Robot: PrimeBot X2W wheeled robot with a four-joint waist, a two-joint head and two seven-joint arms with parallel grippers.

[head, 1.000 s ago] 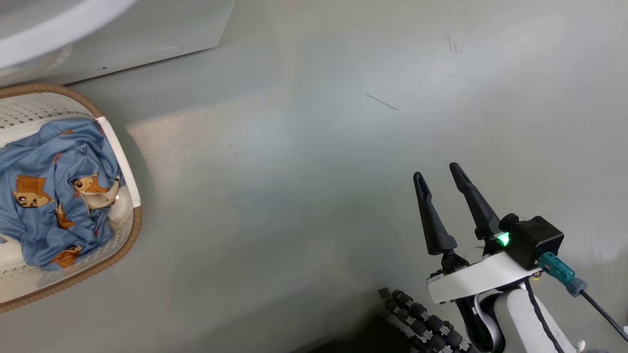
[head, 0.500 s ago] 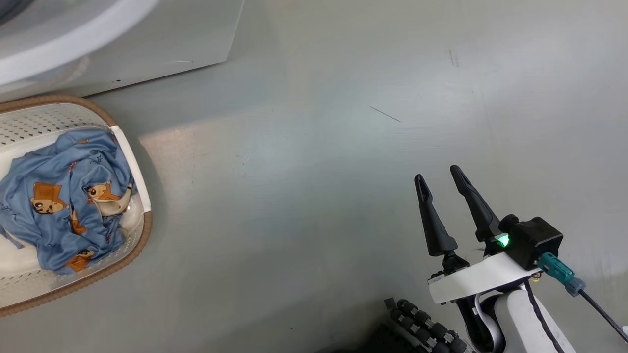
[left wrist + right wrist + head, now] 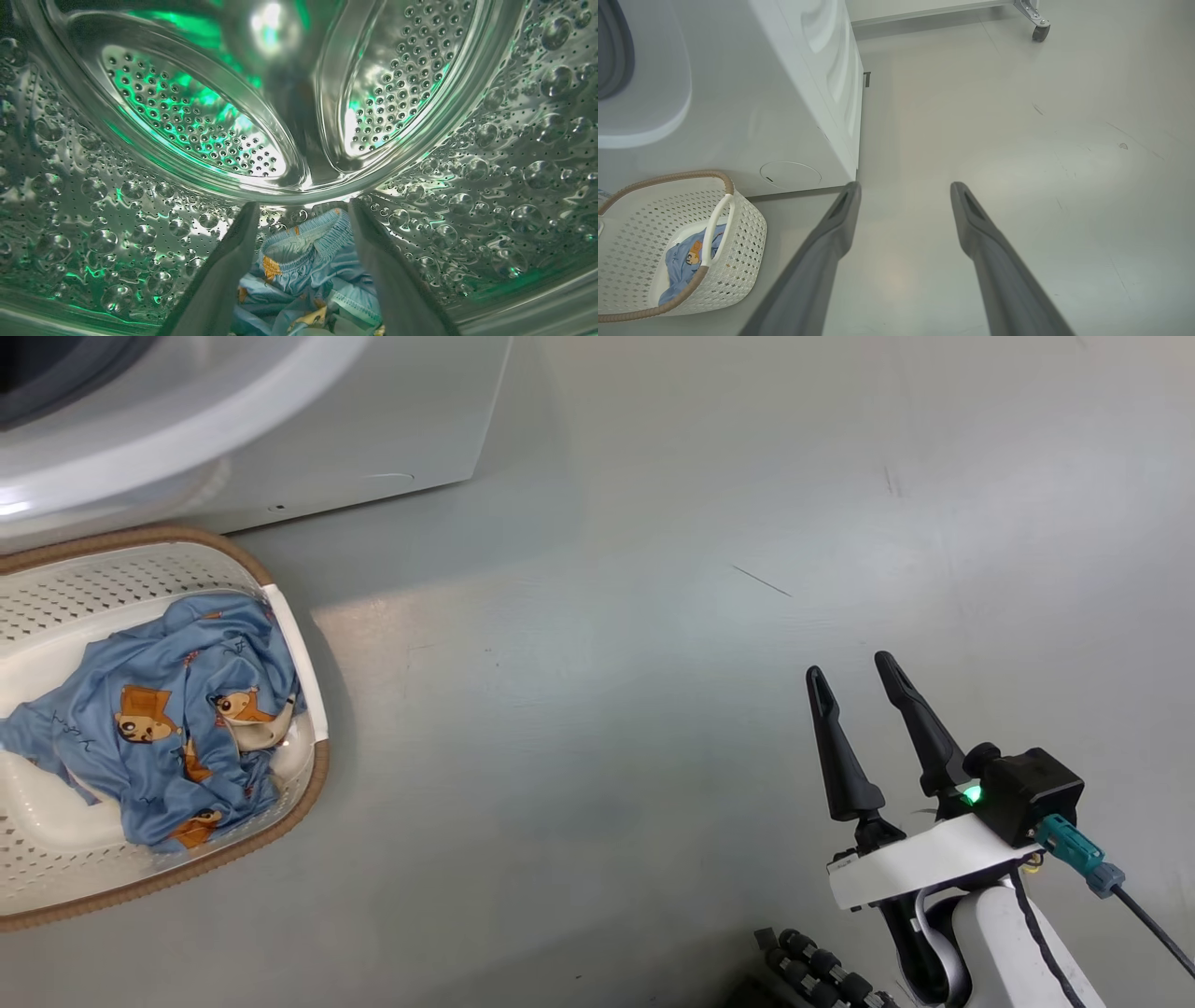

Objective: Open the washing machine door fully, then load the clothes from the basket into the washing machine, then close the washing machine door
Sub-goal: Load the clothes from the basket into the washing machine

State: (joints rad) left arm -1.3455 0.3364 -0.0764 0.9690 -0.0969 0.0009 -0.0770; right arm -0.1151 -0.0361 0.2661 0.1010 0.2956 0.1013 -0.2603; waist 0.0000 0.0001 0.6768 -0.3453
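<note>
Camera shift only since a second ago; basket (image 3: 112, 581) with blue clothes (image 3: 159, 737) unmoved, at left of head view. Left pincer (image 3: 303, 205) wide open inside drum (image 3: 196, 130), gripping nothing, one blue garment (image 3: 308, 261) loose low between its fingers. Probably one piece loaded, more waiting. Right pincer (image 3: 850, 666) open too, empty, over floor (image 3: 607, 709).

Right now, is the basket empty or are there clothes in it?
Not empty. Crumpled blue clothes with orange cartoon figures lie inside the basket, covering part of its bottom.
</note>
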